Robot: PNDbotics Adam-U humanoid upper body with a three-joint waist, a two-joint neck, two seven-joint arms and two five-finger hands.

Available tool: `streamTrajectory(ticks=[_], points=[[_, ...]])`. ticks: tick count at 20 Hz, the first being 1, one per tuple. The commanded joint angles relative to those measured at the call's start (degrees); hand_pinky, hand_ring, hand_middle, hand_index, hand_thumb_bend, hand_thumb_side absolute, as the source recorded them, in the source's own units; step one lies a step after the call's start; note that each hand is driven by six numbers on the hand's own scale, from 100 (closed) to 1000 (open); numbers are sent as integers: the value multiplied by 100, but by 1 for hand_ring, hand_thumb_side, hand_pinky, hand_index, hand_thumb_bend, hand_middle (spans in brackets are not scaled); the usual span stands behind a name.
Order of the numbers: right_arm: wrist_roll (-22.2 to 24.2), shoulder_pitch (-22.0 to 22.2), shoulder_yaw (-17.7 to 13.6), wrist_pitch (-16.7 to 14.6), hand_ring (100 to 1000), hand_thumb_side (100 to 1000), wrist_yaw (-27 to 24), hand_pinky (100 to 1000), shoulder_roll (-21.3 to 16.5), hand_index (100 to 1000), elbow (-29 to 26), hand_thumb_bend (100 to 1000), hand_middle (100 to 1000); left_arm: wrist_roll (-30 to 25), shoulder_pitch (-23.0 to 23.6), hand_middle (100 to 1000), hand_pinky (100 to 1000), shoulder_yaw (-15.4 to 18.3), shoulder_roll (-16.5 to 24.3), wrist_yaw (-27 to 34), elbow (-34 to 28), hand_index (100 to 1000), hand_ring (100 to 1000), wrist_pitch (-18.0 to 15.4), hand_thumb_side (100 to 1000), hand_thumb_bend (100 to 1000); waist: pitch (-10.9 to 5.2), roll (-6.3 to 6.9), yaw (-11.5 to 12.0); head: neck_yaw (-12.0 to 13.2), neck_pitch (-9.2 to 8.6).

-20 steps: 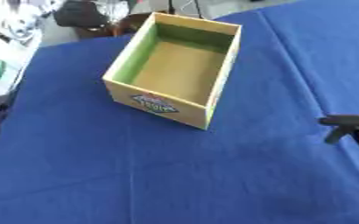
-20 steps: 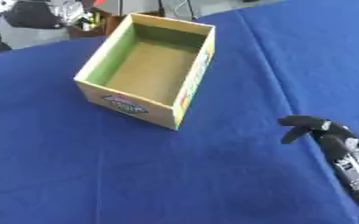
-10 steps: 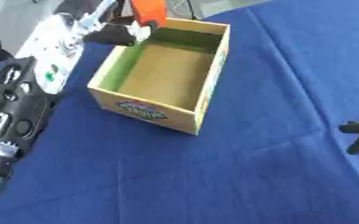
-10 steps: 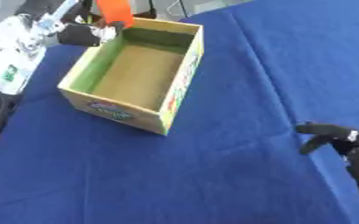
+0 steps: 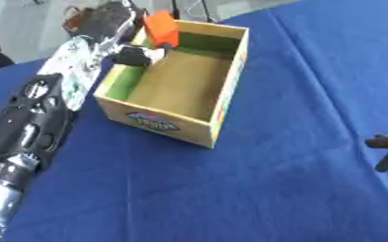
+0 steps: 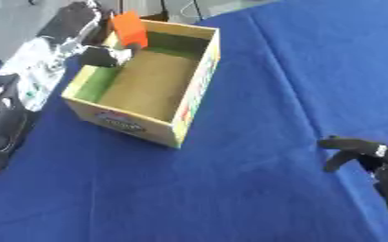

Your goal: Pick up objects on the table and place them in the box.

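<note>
1. The right hand [image 6: 371,156] shows at the lower right edge of the table, black with a pale band at one joint. Its fingers are curled downward, they hold nothing, and they hang well above the cloth.

2. The left arm [image 5: 28,132] comes in from the lower left and runs up along the left side of the box. It is black near the bottom, with round silver joints, and silver and white further up.

3. One blue cloth [image 5: 296,85] covers the table, soft-looking, with shallow creases running across it.

4. One box [image 5: 216,120] stands on the cloth near the middle, turned askew. It is open-topped cardboard, rectangular, with a brown floor, green inner walls and a printed oval label on its near outer wall. The part of its floor in view is bare.

5. The left hand [image 5: 135,54] is at the far left corner of the box, over the rim, dark fingers curled round one orange block [image 6: 129,28]. The block is boxy and flat-faced, held above the far left corner of the box, inside the line of the walls and apart from the floor.
</note>
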Motion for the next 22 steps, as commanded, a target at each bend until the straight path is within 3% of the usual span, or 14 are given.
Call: streamTrajectory(ticks=[1, 5, 10, 20, 22], points=[[43, -59, 23, 8, 844, 1000, -26, 973, -5, 848, -117, 100, 565, 258, -201, 242, 100, 52, 91, -281, -66, 466, 193, -44, 647, 100, -104, -43, -10, 29, -91], [71, -55, 34, 37, 845, 1000, 5, 975, 15, 848, -117, 100, 565, 601, -306, 255, 100, -55, 114, -634, -385, 476, 205, 63, 632, 100, -97, -28, -32, 44, -116], [88, -66, 42, 67, 846, 1000, 38, 977, 44, 848, -117, 100, 565, 940, -339, 258, 100, -167, -45, -1077, -299, 477, 208, 31, 637, 100, -82, -11, -70, 92, -158], [104, -100, 50, 117, 848, 1000, 37, 978, 65, 848, -117, 100, 565, 763, -314, 277, 100, -88, -281, -1933, -31, 495, 241, -228, 662, 100, -68, 8, -84, 93, -161], [107, -98, 49, 125, 848, 1000, 38, 978, 65, 848, -117, 100, 564, 687, -306, 384, 100, -69, -287, -2039, 0, 634, 336, -219, 720, 100, -73, 8, -78, 86, -154]])
